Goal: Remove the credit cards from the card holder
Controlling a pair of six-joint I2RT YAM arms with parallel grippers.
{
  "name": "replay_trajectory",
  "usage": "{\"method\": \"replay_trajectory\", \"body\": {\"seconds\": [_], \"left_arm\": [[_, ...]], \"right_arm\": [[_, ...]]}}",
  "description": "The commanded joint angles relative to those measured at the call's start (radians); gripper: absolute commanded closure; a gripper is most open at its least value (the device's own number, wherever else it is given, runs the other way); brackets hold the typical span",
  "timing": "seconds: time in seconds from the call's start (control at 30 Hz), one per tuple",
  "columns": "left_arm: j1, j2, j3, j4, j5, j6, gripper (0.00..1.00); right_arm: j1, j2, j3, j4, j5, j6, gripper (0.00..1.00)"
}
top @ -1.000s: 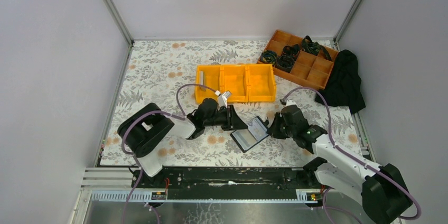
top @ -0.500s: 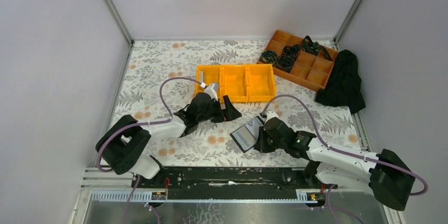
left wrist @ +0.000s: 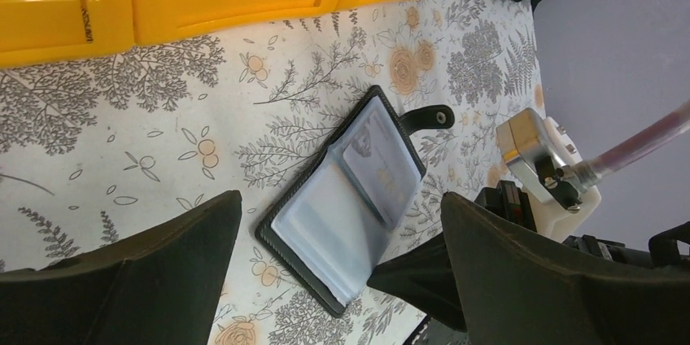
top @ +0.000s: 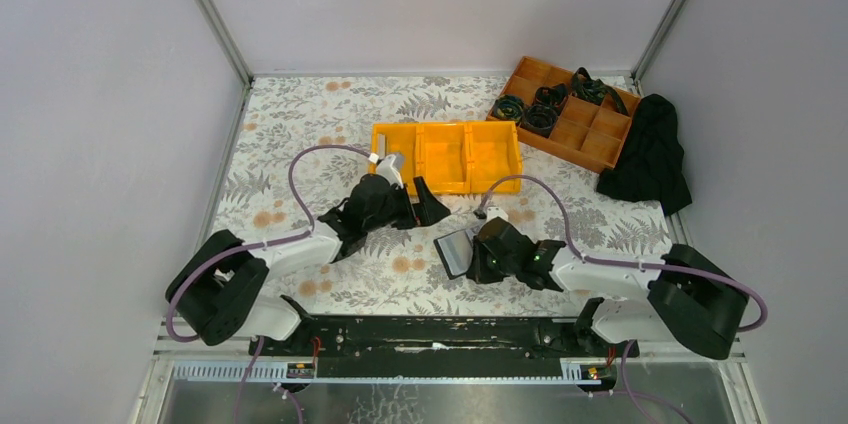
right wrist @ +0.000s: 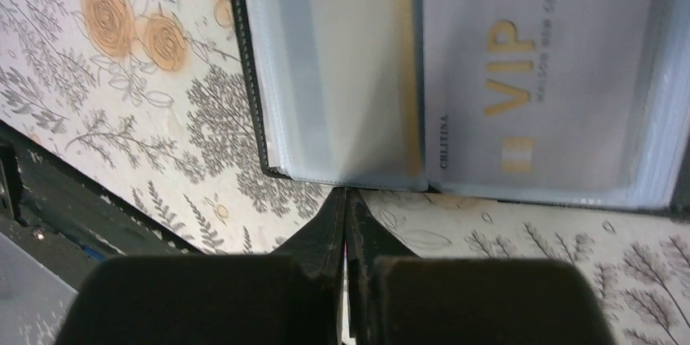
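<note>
Left end effector (left wrist: 340, 198) hangs spread and empty; right end effector (right wrist: 346, 198), pressed together, noses the holder's (right wrist: 342, 68) edge. A card (right wrist: 529, 93) sits sleeved, so extraction is unfinished: next, pin the holder and pinch that card.

left end effector (left wrist: 342, 197): jaws now spread wide, nothing between them, drawn leftward along the yellow bin (top: 490, 184). right end effector (right wrist: 346, 198): swung leftward and lower, closed tips brought to the card holder's (right wrist: 342, 76) edge.
</note>
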Motion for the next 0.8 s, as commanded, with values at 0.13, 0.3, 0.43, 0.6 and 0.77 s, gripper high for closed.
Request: {"method": "replay_trajectory", "body": {"seconds": [0.13, 0.3, 0.43, 0.6, 0.77], "left_arm": [[0.013, -0.042, -0.024, -0.029, -0.043, 0.032, 0.00], [0.013, 0.006, -0.008, 0.013, 0.000, 0.015, 0.01], [0.014, 0.040, -0.015, 0.089, 0.050, -0.026, 0.15], [-0.017, 0.101, -0.051, 0.303, 0.133, -0.111, 0.31], [-0.060, 0.247, -0.058, 0.549, 0.219, -0.238, 0.21]], "right_arm": [[0.007, 0.082, 0.082, 0.044, 0.029, -0.063, 0.98], [0.005, -0.017, 0.133, -0.029, 0.112, -0.126, 0.98], [-0.054, -0.168, 0.149, -0.103, 0.154, -0.174, 0.99], [-0.297, -0.248, 0.106, -0.153, 0.135, -0.270, 0.99], [-0.342, -0.249, 0.096, -0.199, 0.183, -0.309, 0.77]]}}
